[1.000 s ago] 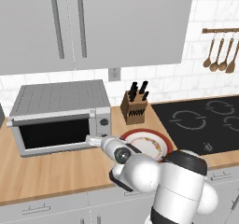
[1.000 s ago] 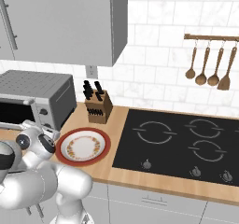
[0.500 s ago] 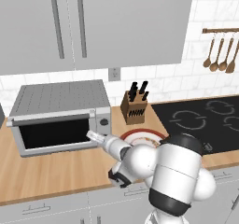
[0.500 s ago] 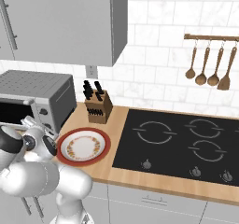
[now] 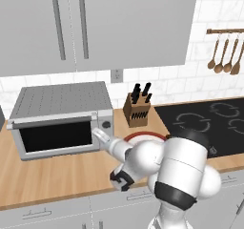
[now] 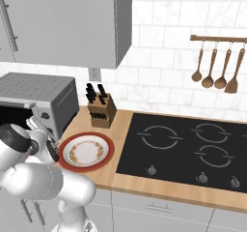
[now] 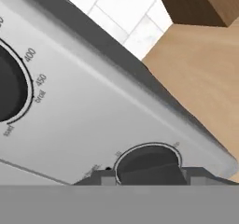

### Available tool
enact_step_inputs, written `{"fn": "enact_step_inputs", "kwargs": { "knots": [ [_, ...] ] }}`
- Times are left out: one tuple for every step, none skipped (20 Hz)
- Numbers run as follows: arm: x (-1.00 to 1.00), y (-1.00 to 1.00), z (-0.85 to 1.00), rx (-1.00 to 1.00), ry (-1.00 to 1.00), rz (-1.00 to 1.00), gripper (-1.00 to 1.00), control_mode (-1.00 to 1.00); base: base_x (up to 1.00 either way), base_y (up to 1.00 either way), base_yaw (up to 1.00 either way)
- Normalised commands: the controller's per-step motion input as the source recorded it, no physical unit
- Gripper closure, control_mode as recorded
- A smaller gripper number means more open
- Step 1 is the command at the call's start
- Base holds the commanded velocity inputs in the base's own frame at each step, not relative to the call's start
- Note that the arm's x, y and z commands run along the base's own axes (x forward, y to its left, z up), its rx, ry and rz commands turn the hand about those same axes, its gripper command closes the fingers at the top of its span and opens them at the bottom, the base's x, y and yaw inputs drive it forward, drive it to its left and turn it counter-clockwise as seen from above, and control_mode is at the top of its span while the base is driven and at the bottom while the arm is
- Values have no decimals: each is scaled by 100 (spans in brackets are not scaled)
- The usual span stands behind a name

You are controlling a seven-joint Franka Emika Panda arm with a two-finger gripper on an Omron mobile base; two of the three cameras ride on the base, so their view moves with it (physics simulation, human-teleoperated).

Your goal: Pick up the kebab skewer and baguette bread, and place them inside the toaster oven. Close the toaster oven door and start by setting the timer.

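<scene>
Left base view: wooden counter [image 5: 57,175], white tiles [image 5: 209,85].

1. The arm [image 5: 183,175] is glossy white, built of rounded, bulbous shells.
2. A black ring bands the big segment at its five o'clock end; another dark cap sits at twelve o'clock.
3. Dark grey collar with pale marks at the elbow joint [image 5: 122,179].
4. The wrist link [image 6: 44,146] is slim and white.
</scene>
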Motion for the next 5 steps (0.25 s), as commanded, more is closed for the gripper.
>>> {"fn": "enact_step_inputs", "kwargs": {
  "knots": [
    [0,-56,-19,45,-5,0,100,-100,0,0,0],
    [0,-57,-21,45,-5,0,100,-100,0,0,0],
    [0,-56,-21,45,-5,0,100,-100,0,0,0],
    [0,-57,-21,45,-5,0,100,-100,0,0,0],
    [0,-57,-21,45,-5,0,100,-100,0,0,0]
  ]
}}
